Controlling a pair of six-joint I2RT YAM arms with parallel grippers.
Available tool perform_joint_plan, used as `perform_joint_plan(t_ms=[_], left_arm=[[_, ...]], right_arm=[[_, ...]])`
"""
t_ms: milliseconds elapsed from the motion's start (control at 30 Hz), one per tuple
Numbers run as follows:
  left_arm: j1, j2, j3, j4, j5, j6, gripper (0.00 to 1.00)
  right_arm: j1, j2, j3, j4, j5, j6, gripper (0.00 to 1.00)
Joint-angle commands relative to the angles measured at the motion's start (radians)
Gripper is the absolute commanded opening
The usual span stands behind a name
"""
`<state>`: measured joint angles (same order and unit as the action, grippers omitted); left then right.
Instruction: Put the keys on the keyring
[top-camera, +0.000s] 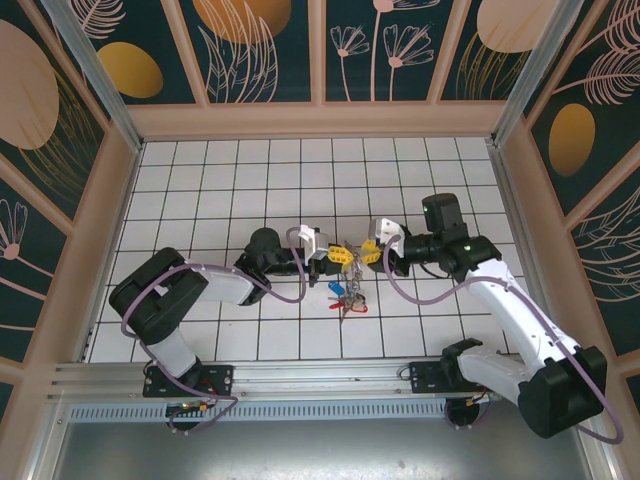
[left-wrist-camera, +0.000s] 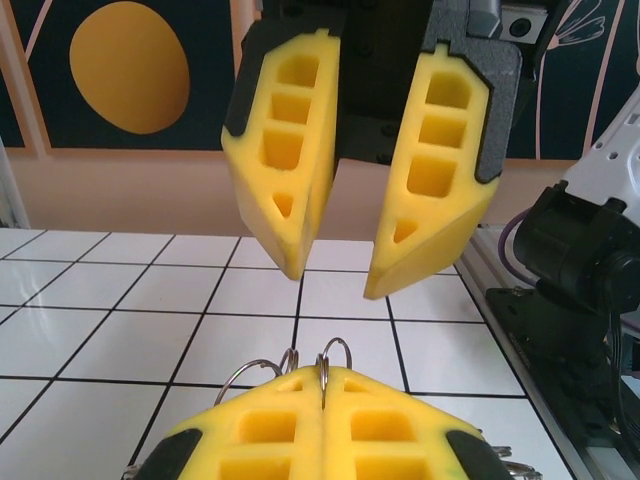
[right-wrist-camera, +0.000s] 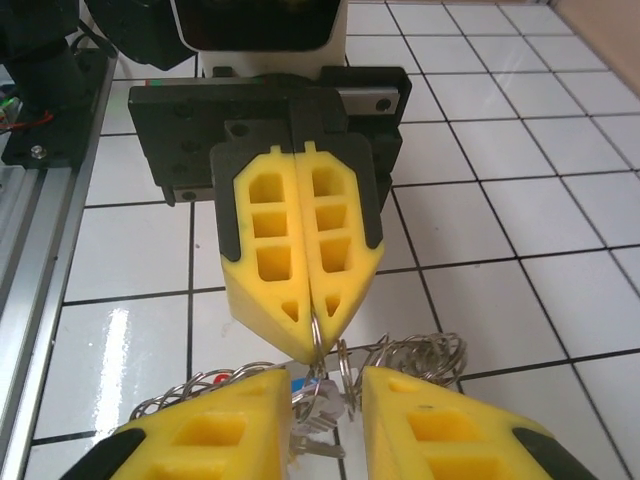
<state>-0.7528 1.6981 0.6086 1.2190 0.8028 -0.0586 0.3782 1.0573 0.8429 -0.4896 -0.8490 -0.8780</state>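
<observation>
Right wrist view is showing the keyring (right-wrist-camera: 343, 362) pinched at the tip of your tightly closed left gripper (right-wrist-camera: 312, 340), with the keys (top-camera: 345, 295) bunching just beside it. Your right gripper (right-wrist-camera: 325, 385) is standing narrowly parted short of them, so be steadying the ring and picking out one key squarely.

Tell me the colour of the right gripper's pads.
Yellow pads; the left wrist view shows them best.
</observation>
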Motion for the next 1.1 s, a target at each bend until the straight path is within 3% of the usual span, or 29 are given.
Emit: perform_joint_plan(t_ms=[0, 267, 400, 633, 867, 1067], left_arm=[[0.0, 0.0, 0.007, 0.101, -0.01, -0.026, 0.0], [0.0, 0.009, 0.008, 0.136, -0.029, -0.051, 0.0], [0.0, 0.009, 0.008, 0.154, -0.027, -0.059, 0.0], [0.0, 0.009, 0.001, 0.205, -0.037, -0.078, 0.0], [0.0, 0.089, -0.01, 0.362, -0.049, -0.163, 0.0], [0.0, 0.105, -0.009, 0.398, -0.056, -0.182, 0.0]], right_arm=[[-0.01, 0.033, 0.008, -0.038, -0.039, 0.086, 0.25], [-0.015, 0.049, -0.026, -0.017, -0.098, 0.195, 0.22], [-0.015, 0.057, -0.03, 0.038, -0.107, 0.261, 0.0], [-0.045, 0.1, -0.055, 0.114, -0.123, 0.397, 0.0], [-0.045, 0.151, -0.092, 0.203, -0.166, 0.509, 0.0], [-0.045, 0.113, -0.082, 0.17, -0.128, 0.414, 0.03]])
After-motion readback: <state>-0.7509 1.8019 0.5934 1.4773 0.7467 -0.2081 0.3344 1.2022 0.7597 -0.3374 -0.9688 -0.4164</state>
